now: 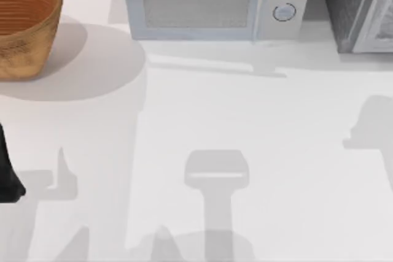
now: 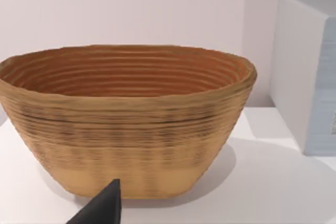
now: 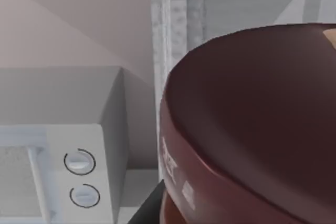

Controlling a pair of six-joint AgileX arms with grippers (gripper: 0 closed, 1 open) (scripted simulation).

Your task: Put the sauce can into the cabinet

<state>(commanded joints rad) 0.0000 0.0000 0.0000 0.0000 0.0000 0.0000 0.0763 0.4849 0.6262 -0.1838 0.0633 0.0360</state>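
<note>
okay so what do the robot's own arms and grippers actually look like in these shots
Little of them shows. The left arm at the top view's left edge is a plain black, tapering shape, with no markings or cables to make out. In the left wrist view, a matte black, pointed fingertip juts up before the basket. Another dark edge sits beneath the sauce can.

Top view looks down; both wrist views sit low, sharing the microwave [image 1: 212, 3].
</note>
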